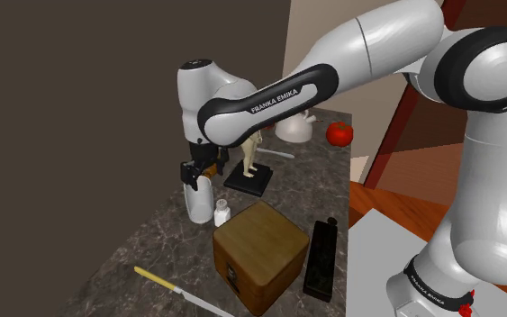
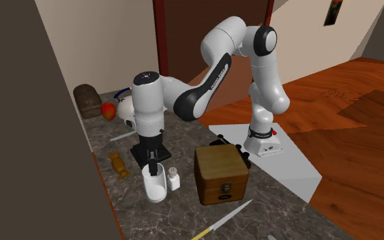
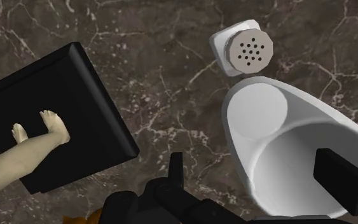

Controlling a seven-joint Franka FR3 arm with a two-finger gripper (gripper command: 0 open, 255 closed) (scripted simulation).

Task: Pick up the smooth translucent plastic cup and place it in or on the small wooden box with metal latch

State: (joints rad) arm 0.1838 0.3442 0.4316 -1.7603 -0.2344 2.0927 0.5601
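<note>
The white translucent cup (image 1: 199,202) (image 2: 154,185) (image 3: 285,153) stands upright on the dark marble counter (image 1: 152,243), near the wall side. My black gripper (image 1: 191,175) (image 2: 152,163) (image 3: 260,184) hangs straight down over it, open. One finger (image 3: 346,181) is at the cup's mouth and the other finger (image 3: 174,172) is outside the cup's wall; neither clasps it. The brown wooden box (image 1: 260,254) (image 2: 221,174) sits shut on the counter a short way from the cup, with a small metal latch on its front.
A white shaker (image 1: 221,213) (image 2: 174,178) (image 3: 247,51) stands right beside the cup. A figurine on a black base (image 1: 253,162) (image 3: 56,114) is just behind. A knife (image 1: 175,290), a black block (image 1: 321,259), a red fruit (image 1: 339,133) and a white teapot (image 1: 294,126) also lie on the counter.
</note>
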